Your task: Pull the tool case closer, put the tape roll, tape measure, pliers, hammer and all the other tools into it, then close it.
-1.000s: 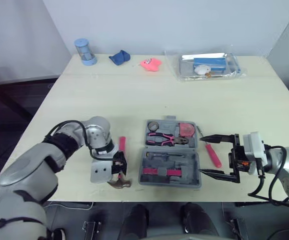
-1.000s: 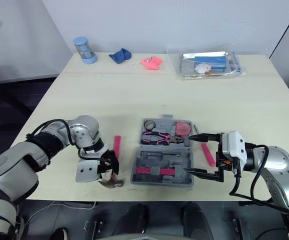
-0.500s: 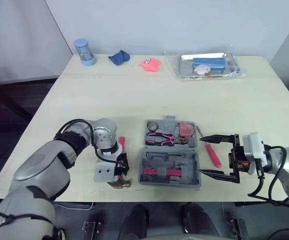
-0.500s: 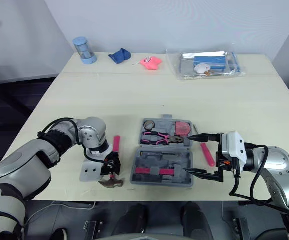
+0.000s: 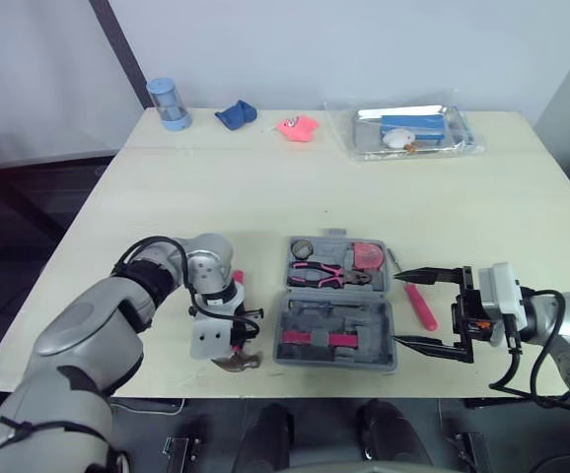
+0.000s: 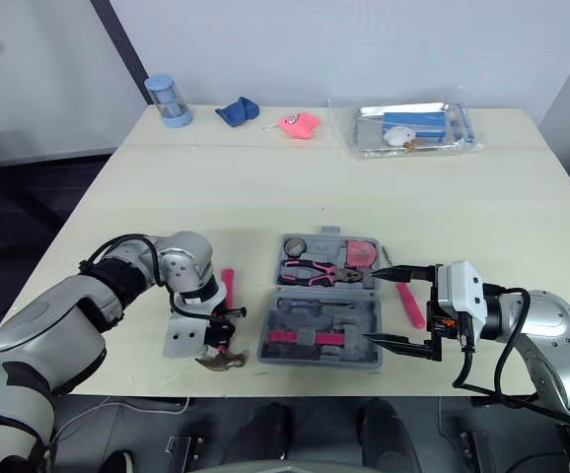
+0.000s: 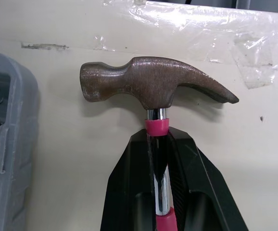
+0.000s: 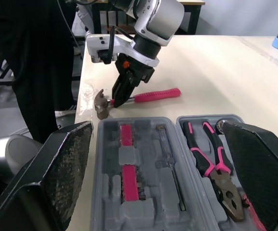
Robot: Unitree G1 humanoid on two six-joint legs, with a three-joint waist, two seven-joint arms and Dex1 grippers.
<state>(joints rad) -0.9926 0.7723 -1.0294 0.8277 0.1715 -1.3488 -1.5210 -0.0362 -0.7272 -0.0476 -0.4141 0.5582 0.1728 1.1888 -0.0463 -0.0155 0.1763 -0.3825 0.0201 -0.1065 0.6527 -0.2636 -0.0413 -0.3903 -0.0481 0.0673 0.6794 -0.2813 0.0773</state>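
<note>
The grey tool case (image 5: 309, 317) lies open near the table's front edge, with pink pliers (image 5: 326, 274), a tape roll (image 5: 302, 246) and a red tape measure (image 5: 368, 256) in its far half. The hammer (image 7: 153, 86) lies left of the case, its brown head (image 5: 234, 362) at the table's front edge and its pink handle pointing away. My left gripper (image 5: 237, 344) is shut on the hammer's chrome shaft just behind the head. My right gripper (image 5: 395, 309) stands wide open at the case's right side, holding nothing. A pink screwdriver (image 5: 421, 305) lies beside it on the table.
Along the far edge stand a blue cup (image 5: 164, 101), a blue cloth (image 5: 236, 114), a pink object (image 5: 297, 125) and a clear plastic bag (image 5: 413, 130) with items inside. The hammer head sits close to the table's front edge.
My left gripper's fingers have shut on the hammer's shaft, after the arm edged a little to the right. The right arm and the case have not moved.
</note>
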